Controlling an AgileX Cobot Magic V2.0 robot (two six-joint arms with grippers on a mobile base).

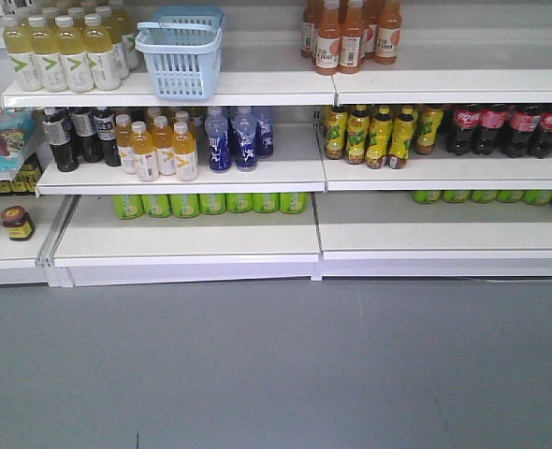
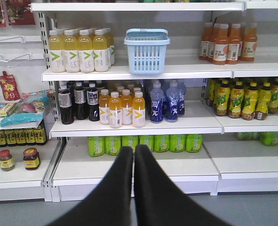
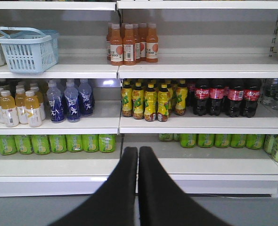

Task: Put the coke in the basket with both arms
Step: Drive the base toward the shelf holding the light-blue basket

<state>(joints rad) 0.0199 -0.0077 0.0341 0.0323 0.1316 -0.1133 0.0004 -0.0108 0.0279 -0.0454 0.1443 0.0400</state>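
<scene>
Front-facing cam: basket (image 1: 178, 67) prob. at shelf edge (image 1: 257, 97).

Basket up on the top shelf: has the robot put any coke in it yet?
Not yet; nothing looks done. The basket sits on the top shelf with no bottle visible inside. The left gripper and right gripper are both shut, empty, short of the shelves. The dark cola bottles stand untouched on the middle shelf. Picking and placing all remain.

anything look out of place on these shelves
Only the light blue basket: it sits on a drinks shelf between the yellow drinks and the orange bottles, where goods belong. Nothing looks spilled or toppled.
</scene>
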